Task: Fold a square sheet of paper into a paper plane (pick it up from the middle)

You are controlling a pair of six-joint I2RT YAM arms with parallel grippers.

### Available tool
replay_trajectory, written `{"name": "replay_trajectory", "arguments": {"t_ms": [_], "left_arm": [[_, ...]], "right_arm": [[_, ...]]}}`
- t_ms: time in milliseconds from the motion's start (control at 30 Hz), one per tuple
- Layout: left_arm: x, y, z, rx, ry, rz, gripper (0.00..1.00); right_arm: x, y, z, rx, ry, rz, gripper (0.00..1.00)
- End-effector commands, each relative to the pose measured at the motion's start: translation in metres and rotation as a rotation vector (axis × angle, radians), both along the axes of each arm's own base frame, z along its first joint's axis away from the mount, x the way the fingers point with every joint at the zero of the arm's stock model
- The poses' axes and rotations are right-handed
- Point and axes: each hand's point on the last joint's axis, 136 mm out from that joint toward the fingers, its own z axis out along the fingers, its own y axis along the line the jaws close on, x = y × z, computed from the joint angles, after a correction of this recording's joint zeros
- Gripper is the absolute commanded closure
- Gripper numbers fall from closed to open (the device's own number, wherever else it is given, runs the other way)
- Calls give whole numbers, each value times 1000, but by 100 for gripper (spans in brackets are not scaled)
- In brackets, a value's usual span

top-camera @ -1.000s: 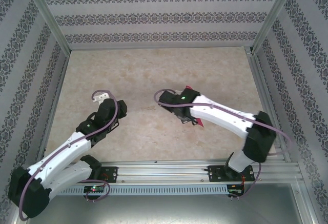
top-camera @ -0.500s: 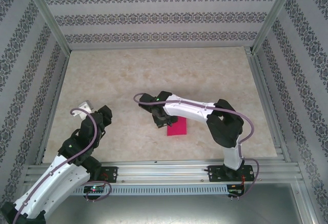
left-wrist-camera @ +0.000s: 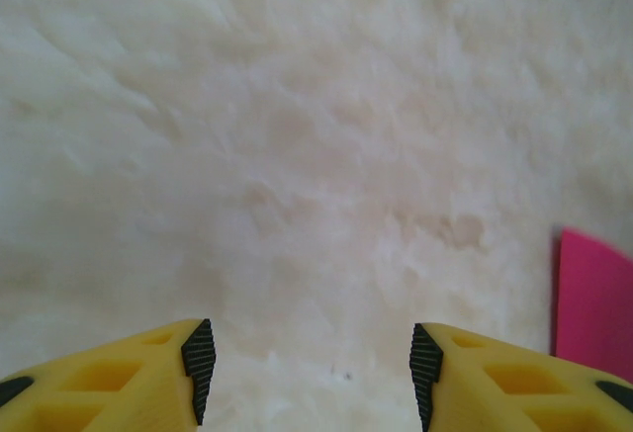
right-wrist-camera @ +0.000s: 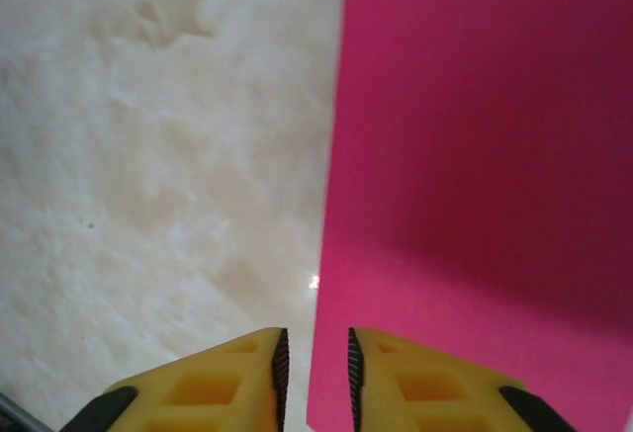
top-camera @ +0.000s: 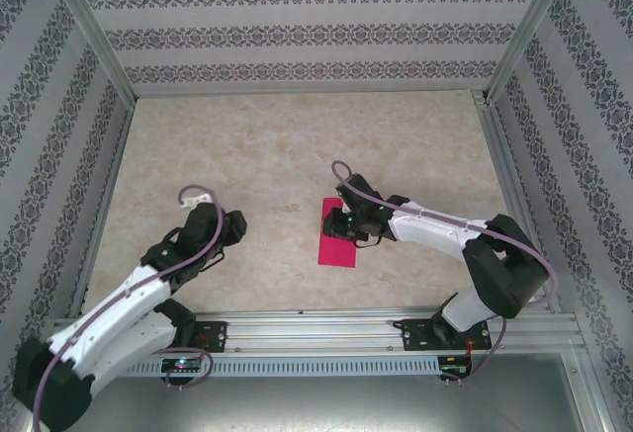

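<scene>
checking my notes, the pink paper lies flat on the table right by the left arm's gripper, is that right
Wrong arm. The pink paper lies flat on the table right by the right gripper, not the left gripper, which is off to one side. The top view shows it.

matt pink paper (top-camera: 336, 244), smooth marbled table (top-camera: 287, 135)

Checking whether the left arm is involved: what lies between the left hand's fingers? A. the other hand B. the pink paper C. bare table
C: the left hand is open over bare table, with the pink paper lying apart at its wrist view's edge.
</scene>
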Motion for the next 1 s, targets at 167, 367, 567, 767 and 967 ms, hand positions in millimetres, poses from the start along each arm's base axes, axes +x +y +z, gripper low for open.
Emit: {"name": "replay_trajectory", "arguments": {"t_ms": [167, 367, 567, 767, 967], "left_arm": [[30, -70, 5, -151, 101, -225, 46], [46, -95, 2, -175, 161, -291, 50], [68, -124, -6, -237, 192, -319, 62], [95, -179, -21, -281, 229, -424, 74], [118, -220, -44, -318, 263, -497, 80]], "right_arm": [[18, 20, -23, 153, 45, 73, 80], [21, 24, -48, 130, 77, 106, 80], [27, 32, -22, 192, -10, 174, 78], [23, -2, 27, 159, -180, 165, 70], [1, -47, 23, 87, -172, 30, 62]]}}
